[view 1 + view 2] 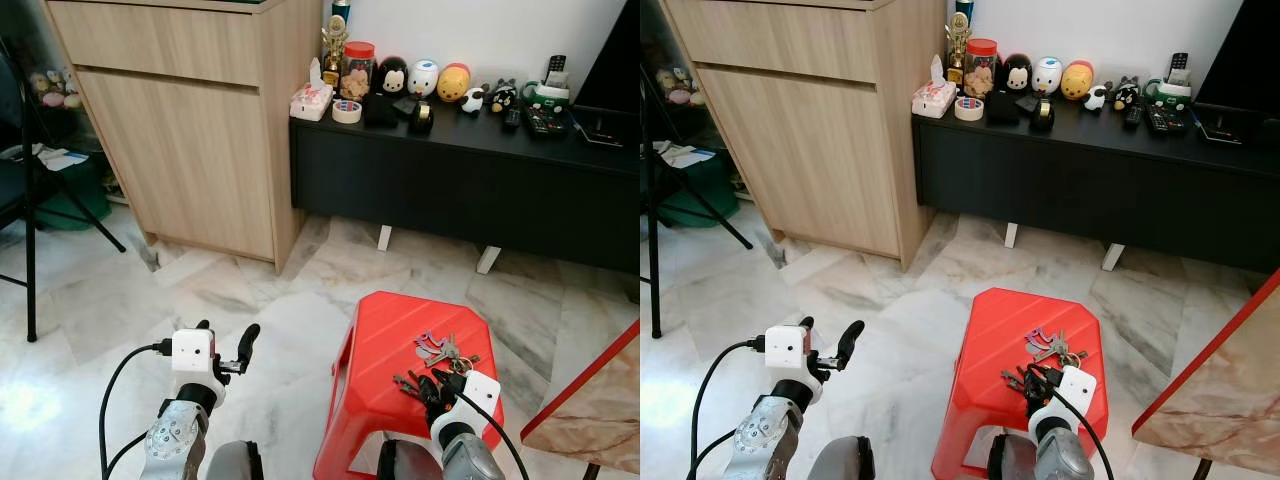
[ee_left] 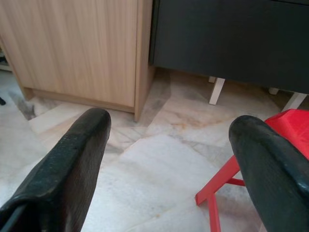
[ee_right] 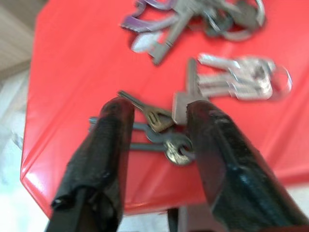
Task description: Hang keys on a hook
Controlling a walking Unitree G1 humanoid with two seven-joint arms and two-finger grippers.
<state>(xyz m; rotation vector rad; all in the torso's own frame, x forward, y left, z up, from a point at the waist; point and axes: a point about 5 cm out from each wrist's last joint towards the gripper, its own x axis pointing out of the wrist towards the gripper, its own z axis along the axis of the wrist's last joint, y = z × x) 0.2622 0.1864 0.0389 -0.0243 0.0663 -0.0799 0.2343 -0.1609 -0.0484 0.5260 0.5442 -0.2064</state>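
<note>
Reaching at lower right, right gripper (image 3: 157,128), fingers parted, straddles metal keys (image 3: 164,133) on red plastic stool (image 1: 385,345); closing comes next. Left gripper (image 1: 225,345) idles wide.

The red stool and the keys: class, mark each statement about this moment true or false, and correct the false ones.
1. The keys lie on top of the red stool. True.
2. The right gripper is open, its fingers straddling some of the keys. True.
3. The left gripper is shut on a key. False: it is open over the marble floor, holding nothing.
4. The stool stands on top of the black cabinet. False: it stands on the floor in front of the cabinet.
5. A red-lidded jar stands on the black cabinet. True.
</note>
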